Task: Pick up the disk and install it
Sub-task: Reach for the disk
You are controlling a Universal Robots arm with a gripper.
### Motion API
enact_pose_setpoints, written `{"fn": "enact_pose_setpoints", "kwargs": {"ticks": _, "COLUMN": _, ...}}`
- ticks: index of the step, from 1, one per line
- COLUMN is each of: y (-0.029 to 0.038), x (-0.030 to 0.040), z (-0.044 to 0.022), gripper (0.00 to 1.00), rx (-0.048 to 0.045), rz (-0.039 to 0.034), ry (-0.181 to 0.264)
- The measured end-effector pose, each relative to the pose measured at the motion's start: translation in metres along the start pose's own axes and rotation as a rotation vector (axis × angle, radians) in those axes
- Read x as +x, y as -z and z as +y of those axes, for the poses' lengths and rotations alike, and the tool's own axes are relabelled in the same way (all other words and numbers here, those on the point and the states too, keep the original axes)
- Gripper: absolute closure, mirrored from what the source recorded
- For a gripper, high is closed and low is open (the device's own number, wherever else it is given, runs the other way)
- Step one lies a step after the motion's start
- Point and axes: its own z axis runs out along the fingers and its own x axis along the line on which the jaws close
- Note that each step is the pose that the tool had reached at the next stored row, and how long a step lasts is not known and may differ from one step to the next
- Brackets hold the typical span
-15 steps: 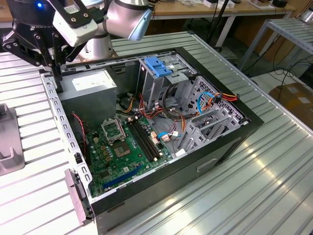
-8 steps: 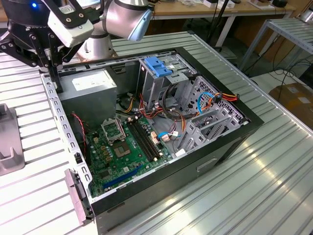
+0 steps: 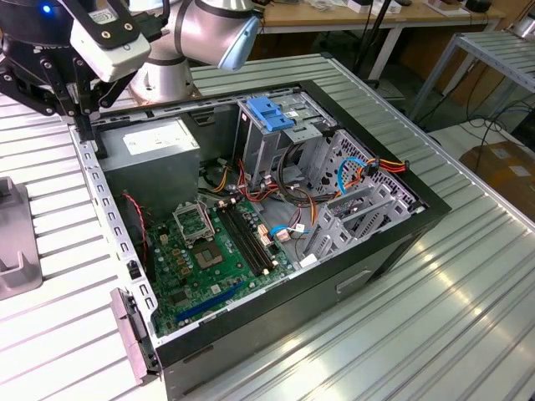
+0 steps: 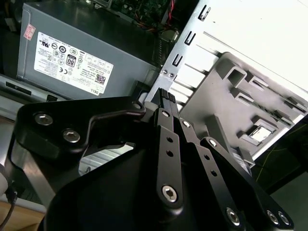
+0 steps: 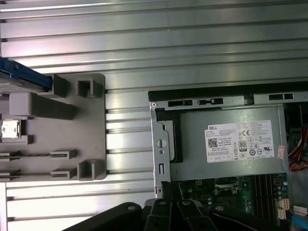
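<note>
Ribbed aluminium slats form the desk (image 3: pixel 435 317) on which an open computer case (image 3: pixel 393 251) lies on its side, with the robot arm's black gripper (image 4: pixel 166 96) hanging over the case wall at the exterior view's left. In the second wrist view the gripper's fingertips are pressed together and hold nothing.

The disk (image 5: pixel 24 76) sits apart from the case, at the far end of a grey plastic fixture (image 5: pixel 91 139) that lies on the desk beside it. In the first wrist view, one bright blue side rail and a strip of grey metal appear at the picture's edge. The gripper does not touch the disk.

Both wrist views show the grey power supply (image 5: pixel 226 144) in the corner of the case nearest the gripper. Its white sticker (image 5: pixel 240 142) carries rows of small black print, round certification marks and a square code. In the second wrist view a small red sticker (image 4: pixel 29 31) sits at one corner of the box.

The exterior view takes in the rest of the case interior: a green motherboard (image 3: pixel 209 259), a blue plastic drive carrier (image 3: pixel 272 113) atop a metal bay, and loops of orange, blue and black cables (image 3: pixel 368 167) near the front cage.
</note>
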Motion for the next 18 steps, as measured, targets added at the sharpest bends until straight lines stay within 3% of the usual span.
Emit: {"fn": "enact_pose_setpoints", "kwargs": {"ticks": 18, "y": 0.0003, "x": 0.0110, "z": -0.0008, "gripper": 0.90, "rx": -0.0001, "rz": 0.0000, "ry": 0.000}}
